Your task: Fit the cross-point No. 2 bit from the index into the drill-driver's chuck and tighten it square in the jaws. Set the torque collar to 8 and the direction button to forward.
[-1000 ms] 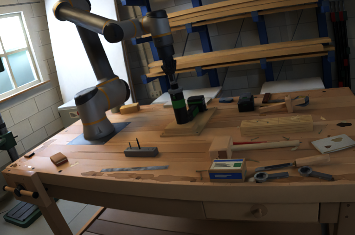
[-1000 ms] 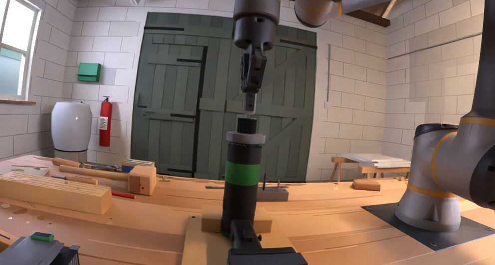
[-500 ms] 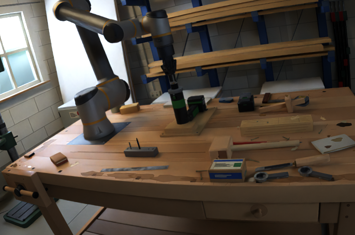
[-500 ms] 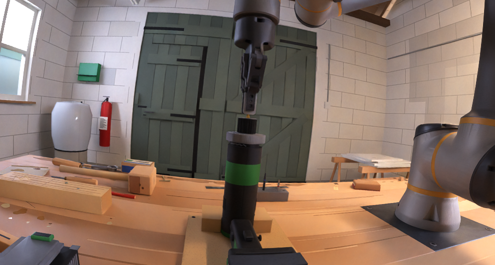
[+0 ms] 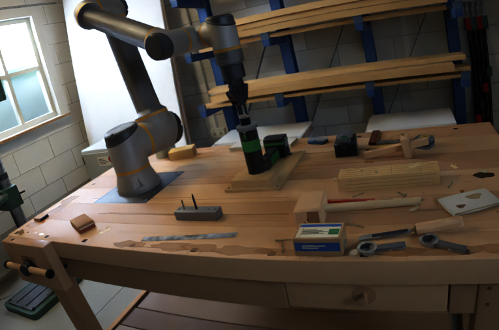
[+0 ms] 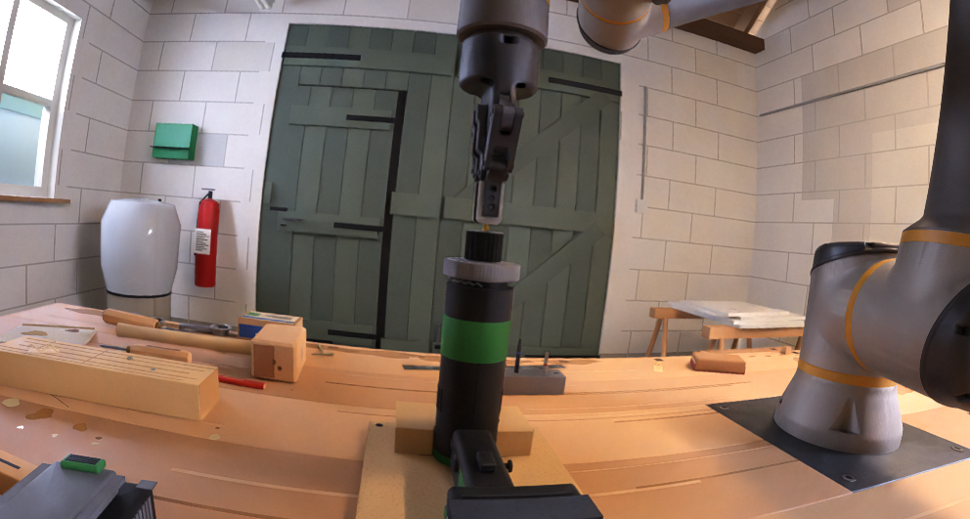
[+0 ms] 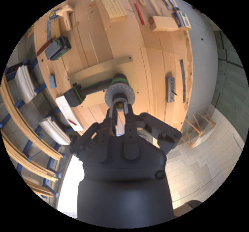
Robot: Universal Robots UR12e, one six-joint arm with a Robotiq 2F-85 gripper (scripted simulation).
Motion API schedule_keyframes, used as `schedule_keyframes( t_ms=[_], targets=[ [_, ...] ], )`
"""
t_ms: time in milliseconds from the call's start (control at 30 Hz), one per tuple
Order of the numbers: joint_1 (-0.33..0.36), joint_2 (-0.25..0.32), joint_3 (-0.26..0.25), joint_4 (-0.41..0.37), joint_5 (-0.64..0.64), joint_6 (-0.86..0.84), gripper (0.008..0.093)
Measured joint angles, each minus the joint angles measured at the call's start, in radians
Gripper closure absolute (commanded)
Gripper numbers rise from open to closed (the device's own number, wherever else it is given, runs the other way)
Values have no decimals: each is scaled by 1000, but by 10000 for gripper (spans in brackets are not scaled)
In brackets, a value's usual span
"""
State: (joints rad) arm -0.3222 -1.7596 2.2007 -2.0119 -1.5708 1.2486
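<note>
A gold-coloured bit [image 7: 120, 104] stands in the chuck [image 6: 483, 245] of the drill-driver [image 5: 253, 150], only its tip showing above the jaws. The drill-driver stands upright on a wooden cradle [image 5: 266, 174] in the middle of the bench. Its grey torque collar [image 7: 119, 96] sits below the chuck, its marks too small to read. Straight above the chuck my gripper [image 6: 488, 212] is closed on the bit, its fingertips either side of the bit's tip. The grey bit index [image 5: 198, 212] lies nearer the bench's front edge with two bits standing in it.
A blue and white box [image 5: 319, 238] sits near the front edge, beside two spanners [image 5: 380, 246] and a chisel. A mallet [image 5: 351, 205] and a wooden block [image 5: 388, 175] lie right of the cradle. A spare battery [image 5: 345, 143] is behind them. Timber racks line the far wall.
</note>
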Motion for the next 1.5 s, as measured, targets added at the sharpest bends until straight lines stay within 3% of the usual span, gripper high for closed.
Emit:
schedule_keyframes(
  t_ms=[700, 1500],
  targets=[
    [0, -7, -10, 17, 0, 0, 774],
    [0, -52, -102, 153, 0, 0, 774]
  ],
)
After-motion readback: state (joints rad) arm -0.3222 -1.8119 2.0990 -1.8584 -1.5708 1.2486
